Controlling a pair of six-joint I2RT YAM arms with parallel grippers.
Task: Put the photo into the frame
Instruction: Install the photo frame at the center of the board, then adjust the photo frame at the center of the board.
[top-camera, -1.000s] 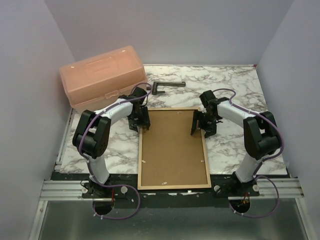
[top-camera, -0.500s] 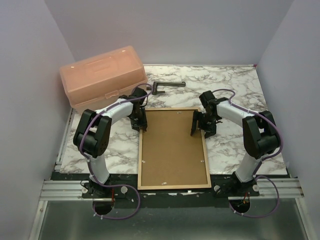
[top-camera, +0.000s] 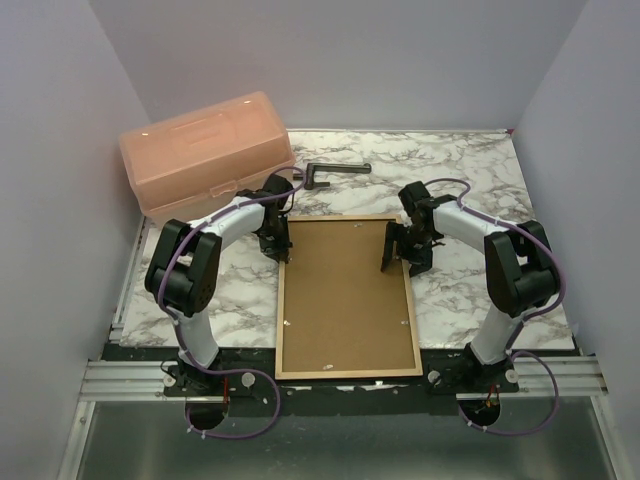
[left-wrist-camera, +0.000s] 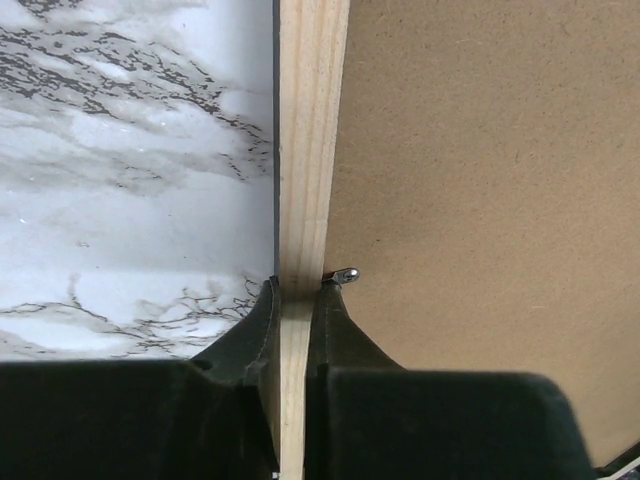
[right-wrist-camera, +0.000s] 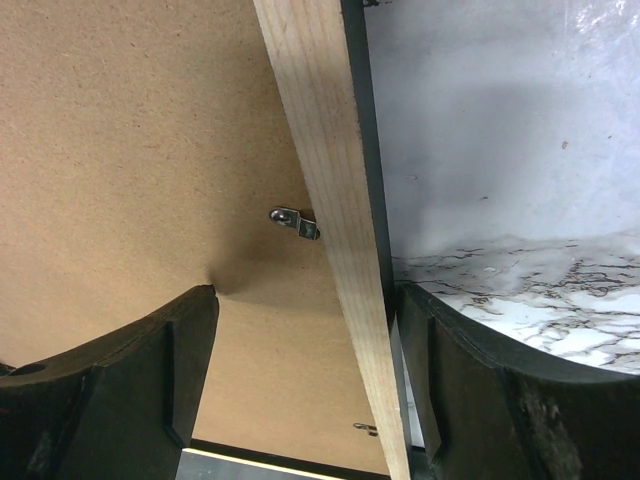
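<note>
Lying flat on the marble bench (top-camera: 470, 170) with its tan wood face up, the frame (top-camera: 348, 374) runs lengthwise from the near edge between the two arm bases toward the middle, a brown backing board (top-camera: 345, 300) filling its opening. Its near rail sits right at the bench's front edge. Bare marble flanks both long rails and stretches past the far rail. On the far side a pink box (top-camera: 205, 150) stands at the left corner and a black bracket (top-camera: 335, 170) lies just beyond the frame's far end; both are apart from the frame. Grey walls (top-camera: 60, 150) close in on the left, right and back. The left tool (top-camera: 283, 255) is at the left rail near the far left corner. In the left wrist view its fingers are pinched tight on that rail, one on the outer edge and one on the board side, next to a small metal tab (left-wrist-camera: 343, 273). The right tool (top-camera: 400, 265) is at the right rail near the far right corner with its jaws wide apart and gripping nothing. One finger is over the backing board and the other is outside the rail's black edge above the marble, so the rail passes between them.
</note>
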